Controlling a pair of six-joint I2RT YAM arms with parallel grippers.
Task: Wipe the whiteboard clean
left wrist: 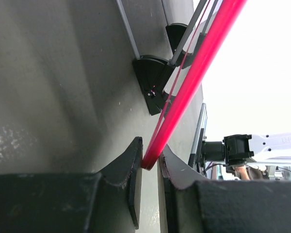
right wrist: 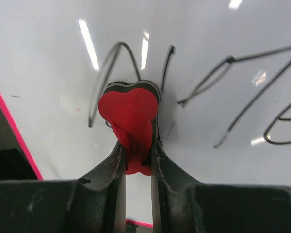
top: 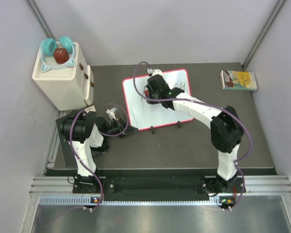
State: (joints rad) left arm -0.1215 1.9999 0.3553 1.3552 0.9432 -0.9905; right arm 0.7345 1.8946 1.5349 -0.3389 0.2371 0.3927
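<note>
The whiteboard (top: 153, 109) stands tilted on the dark table, white with a red rim and black scribbles near its far end. My right gripper (top: 148, 92) is over its far left part, shut on a red heart-shaped eraser (right wrist: 128, 116) pressed on the board (right wrist: 48, 63) among the scribbles (right wrist: 233, 87). My left gripper (top: 122, 127) is at the board's near left corner, shut on the red rim (left wrist: 194, 77); its fingertips (left wrist: 136, 155) pinch the rim's edge.
A cream box (top: 63, 73) with blue cat-ear headphones and a dark red object stands at the far left. A small yellow-green book (top: 238, 80) lies at the far right. A black foot (left wrist: 153, 82) of the board shows in the left wrist view.
</note>
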